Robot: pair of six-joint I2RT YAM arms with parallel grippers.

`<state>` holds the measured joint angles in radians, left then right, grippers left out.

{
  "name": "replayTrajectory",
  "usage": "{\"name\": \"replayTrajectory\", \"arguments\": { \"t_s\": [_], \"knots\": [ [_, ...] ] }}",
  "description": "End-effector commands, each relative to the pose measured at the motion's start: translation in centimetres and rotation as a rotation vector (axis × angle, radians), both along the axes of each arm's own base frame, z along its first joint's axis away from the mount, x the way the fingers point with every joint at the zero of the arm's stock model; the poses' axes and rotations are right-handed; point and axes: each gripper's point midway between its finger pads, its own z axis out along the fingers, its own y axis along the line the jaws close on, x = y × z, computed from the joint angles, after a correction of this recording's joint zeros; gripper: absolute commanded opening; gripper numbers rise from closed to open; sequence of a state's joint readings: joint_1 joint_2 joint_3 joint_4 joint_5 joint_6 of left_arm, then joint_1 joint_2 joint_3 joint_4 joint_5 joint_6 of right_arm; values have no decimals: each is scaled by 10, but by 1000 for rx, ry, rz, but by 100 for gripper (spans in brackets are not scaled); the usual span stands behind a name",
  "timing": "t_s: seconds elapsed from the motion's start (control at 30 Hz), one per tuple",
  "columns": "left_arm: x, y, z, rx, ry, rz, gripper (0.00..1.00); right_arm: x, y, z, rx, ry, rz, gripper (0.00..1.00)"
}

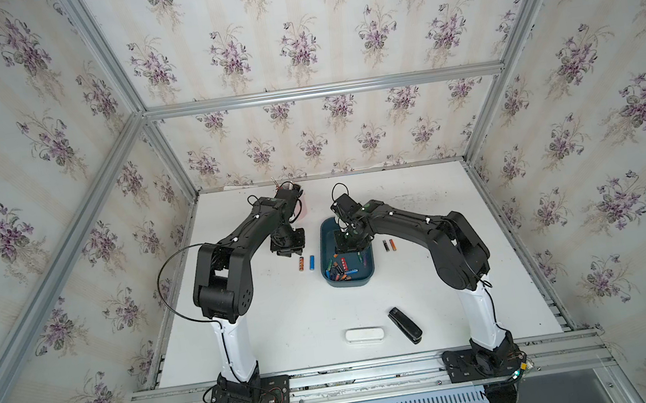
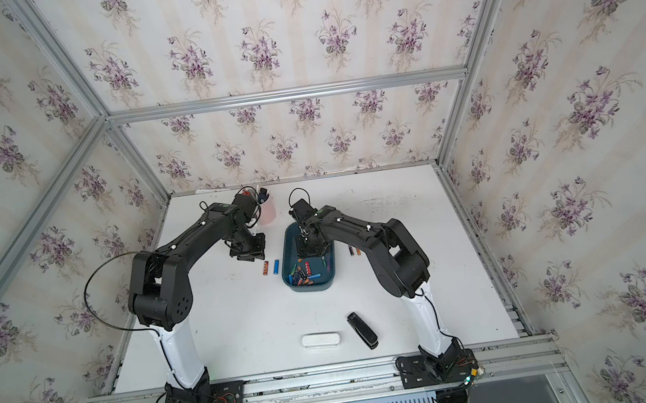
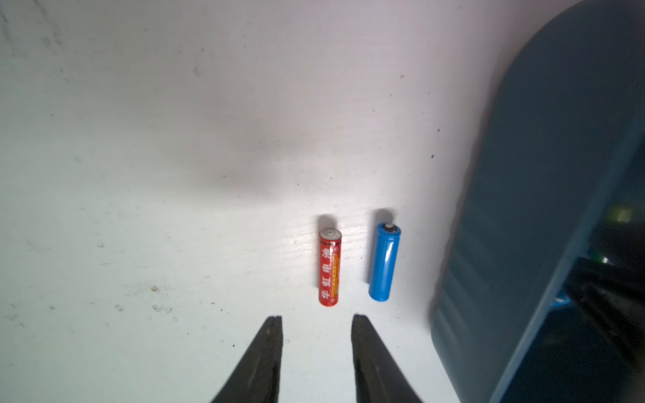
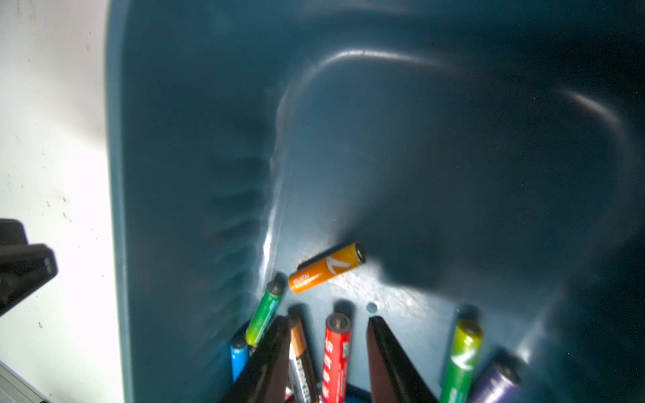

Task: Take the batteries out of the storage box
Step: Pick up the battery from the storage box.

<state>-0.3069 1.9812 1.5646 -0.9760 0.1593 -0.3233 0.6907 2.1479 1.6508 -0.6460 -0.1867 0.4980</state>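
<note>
Right jaws parted, batteries (image 4: 336,352) between (seemingly loose)

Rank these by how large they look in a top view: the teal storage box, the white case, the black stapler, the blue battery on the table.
1. storage box
2. black stapler and white case: much alike, so left unranked
3. blue battery, smallest

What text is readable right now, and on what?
"华虹电池": red battery on the table.
"DURACELL": black-and-copper battery in the box.
Too blurred to read: white print on the orange battery; characters on the second red battery, also in the box.
Top views: all print too small.
</note>
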Motion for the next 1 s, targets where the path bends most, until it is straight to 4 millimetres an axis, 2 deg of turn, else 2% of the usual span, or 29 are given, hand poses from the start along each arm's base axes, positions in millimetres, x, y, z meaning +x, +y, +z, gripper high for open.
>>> {"name": "replayTrajectory", "arguments": {
  "t_s": [0.0, 0.33, 0.6, 0.83, 0.97],
  "knots": [
    [0, 0, 4, -1, -9, -7, 39, 3, 6, -2, 19, 1, -2, 42],
    [0, 1, 8, -2, -18, -8, 39, 12, 13, -14, 5, 3, 6, 41],
    [-1, 1, 10, 0, -24, -7, 39, 8, 6, -31, -96, 0, 34, 36],
    [0, 2, 14, 2, -35, -5, 39, 3, -12, -48, -279, -13, 80, 29],
    [1, 3, 15, 8, -37, -5, 38, 2, -17, -50, -313, -16, 90, 25]
  ]
}}
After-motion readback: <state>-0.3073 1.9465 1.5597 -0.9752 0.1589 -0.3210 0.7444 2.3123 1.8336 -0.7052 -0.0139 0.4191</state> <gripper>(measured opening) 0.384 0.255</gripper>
